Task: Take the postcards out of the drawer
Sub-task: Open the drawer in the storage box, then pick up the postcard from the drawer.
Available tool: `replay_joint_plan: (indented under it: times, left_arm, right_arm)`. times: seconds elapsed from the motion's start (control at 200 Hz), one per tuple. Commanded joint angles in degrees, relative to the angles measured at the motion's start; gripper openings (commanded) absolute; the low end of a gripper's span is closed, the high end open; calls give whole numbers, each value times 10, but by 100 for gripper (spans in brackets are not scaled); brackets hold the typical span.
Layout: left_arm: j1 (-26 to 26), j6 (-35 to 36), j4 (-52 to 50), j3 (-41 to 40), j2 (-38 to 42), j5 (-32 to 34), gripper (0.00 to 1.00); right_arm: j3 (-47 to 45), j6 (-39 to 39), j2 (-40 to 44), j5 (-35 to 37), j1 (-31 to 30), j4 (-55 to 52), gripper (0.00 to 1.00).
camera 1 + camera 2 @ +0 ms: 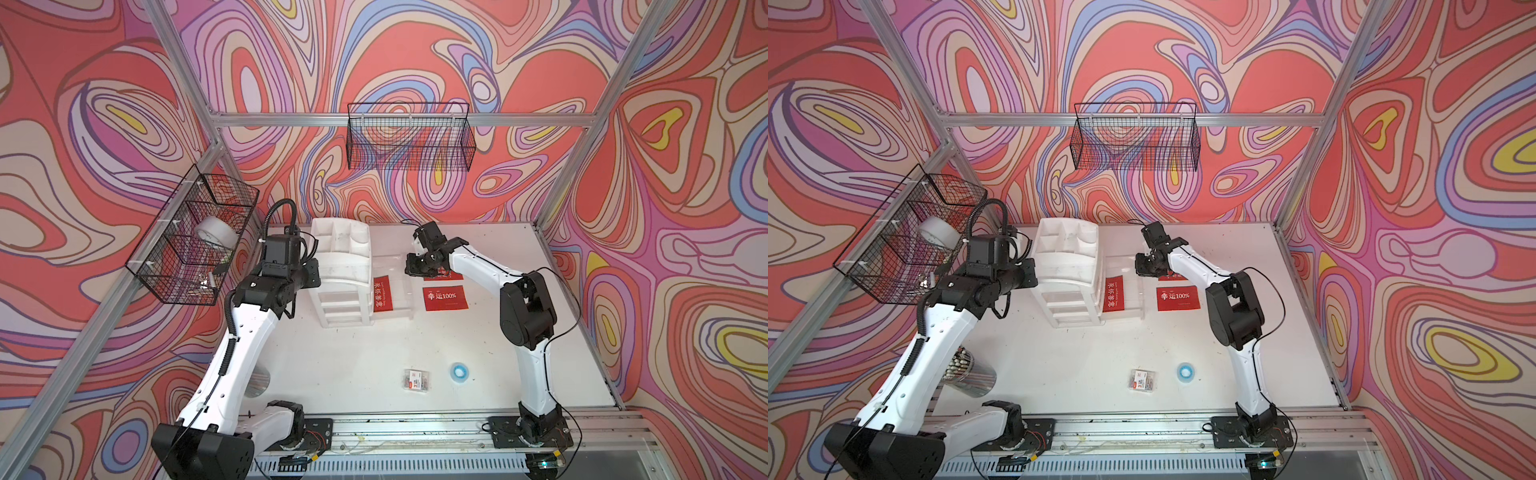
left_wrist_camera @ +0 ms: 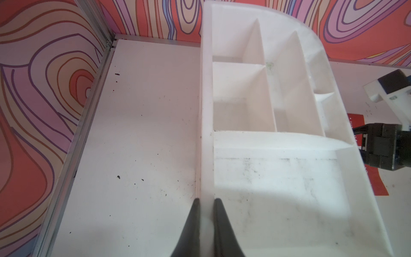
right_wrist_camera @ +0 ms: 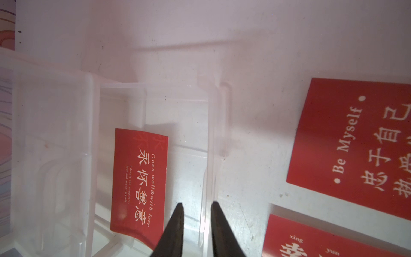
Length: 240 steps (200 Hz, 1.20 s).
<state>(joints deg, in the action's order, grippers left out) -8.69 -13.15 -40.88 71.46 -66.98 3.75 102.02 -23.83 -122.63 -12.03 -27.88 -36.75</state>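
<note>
wrist cams carry this one. the left wrist view shows the left gripper [image 2: 205,211] pinched tight on the side wall of the white organizer [image 2: 206,111], one finger on either side of the wall, low in the frame. in both top views that grip is hidden behind the arm itself.

right wrist view: the right gripper [image 3: 196,207] sits at bottom centre. its fingers are spread a little with nothing between them, and it hangs over the right-hand wall of the clear drawer [image 3: 211,133]. can't tell if it touches that wall.

postcards: the goes well postcard [image 3: 140,178] lies inside the drawer, left of the fingers. the be myself postcard [image 3: 355,144] is out on the table [image 3: 255,155] at the right edge of the frame. the 100% postcard [image 3: 322,242] is just below it in the lower right corner, cropped. in a top view the 100% postcard [image 1: 445,297] reads plainly right of the drawer, while the be myself one is mostly covered by the right gripper.

other containers, top views only: the wire basket [image 1: 166,266] at left holds a tape roll [image 1: 216,237]. a metal cup [image 1: 976,378] by the left arm, lower left, holds white-tipped sticks. a small clear packet [image 1: 416,380] and a blue ring [image 1: 458,370] lie on the table, lower centre.
</note>
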Motion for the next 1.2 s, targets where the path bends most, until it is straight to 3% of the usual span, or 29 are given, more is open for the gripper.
replay_joint_plan:
  times: [0.0,0.456,1.197]
  left_arm:
    - [-1,-6,-8,-8,2,13,0]
    - [-2,1,-11,-7,1,14,0]
    - [-2,3,-15,-8,0,14,0]
  right_arm:
    - [6,0,30,3,-12,2,24]
    - [40,-26,-24,-11,-65,3,25]
    - [60,-45,-99,-15,-75,-2,32]
